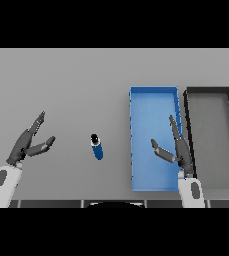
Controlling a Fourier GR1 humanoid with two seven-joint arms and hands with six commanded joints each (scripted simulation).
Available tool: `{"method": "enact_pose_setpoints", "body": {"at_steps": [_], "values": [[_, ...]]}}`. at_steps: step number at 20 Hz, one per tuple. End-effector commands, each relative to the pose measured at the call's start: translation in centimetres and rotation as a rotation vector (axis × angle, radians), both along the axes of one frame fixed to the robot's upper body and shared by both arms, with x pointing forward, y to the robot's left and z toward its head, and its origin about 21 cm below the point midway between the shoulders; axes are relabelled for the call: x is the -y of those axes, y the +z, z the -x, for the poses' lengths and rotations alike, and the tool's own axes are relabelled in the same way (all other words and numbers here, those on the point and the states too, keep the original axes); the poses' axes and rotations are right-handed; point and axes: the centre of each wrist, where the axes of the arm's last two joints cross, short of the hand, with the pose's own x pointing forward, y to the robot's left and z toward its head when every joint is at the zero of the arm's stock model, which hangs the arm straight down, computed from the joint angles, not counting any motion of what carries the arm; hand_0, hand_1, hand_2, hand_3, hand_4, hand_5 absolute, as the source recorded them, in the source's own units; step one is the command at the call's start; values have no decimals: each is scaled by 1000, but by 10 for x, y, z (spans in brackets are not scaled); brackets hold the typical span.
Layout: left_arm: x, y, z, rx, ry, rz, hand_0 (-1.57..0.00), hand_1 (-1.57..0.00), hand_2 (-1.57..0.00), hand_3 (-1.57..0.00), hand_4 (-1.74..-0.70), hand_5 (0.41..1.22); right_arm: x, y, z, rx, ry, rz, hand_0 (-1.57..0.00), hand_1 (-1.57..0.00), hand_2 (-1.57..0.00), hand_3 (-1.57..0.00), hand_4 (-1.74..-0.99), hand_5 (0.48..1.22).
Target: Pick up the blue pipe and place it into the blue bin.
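While hands hover: one blue pipe (97, 146), two bins.

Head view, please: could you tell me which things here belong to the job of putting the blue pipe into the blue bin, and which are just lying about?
Belonging to the job:
- blue pipe, standing on the table
- blue bin
- left robot hand, open
- right robot hand, open, over the blue bin

Just lying about:
- black bin, right of the blue bin
- grey table

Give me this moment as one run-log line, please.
pipe: on table, untouched | left hand: open, left of pipe | right hand: open, over blue bin
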Motion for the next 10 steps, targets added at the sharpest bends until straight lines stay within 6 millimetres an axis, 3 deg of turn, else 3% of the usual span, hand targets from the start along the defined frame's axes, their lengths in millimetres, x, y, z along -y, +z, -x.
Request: {"method": "enact_pose_setpoints", "body": {"at_steps": [1, 3, 10], "values": [[1, 1, 4, -18, -31, -6, 1, 1, 1, 1, -989, 573, 0, 0, -2, -8, 0, 13, 1, 1, 1, 1, -1181, 619], [3, 3, 12, -55, -113, -28, 1, 1, 1, 1, -1026, 549, 4, 1, -3, 7, 2, 12, 1, 1, 1, 1, -1179, 616], [61, -11, 33, -162, -311, -53, 1, 1, 1, 1, -1137, 464, 3, -2, -1, -15, 3, -3, 1, 1, 1, 1, -1189, 619]]}}
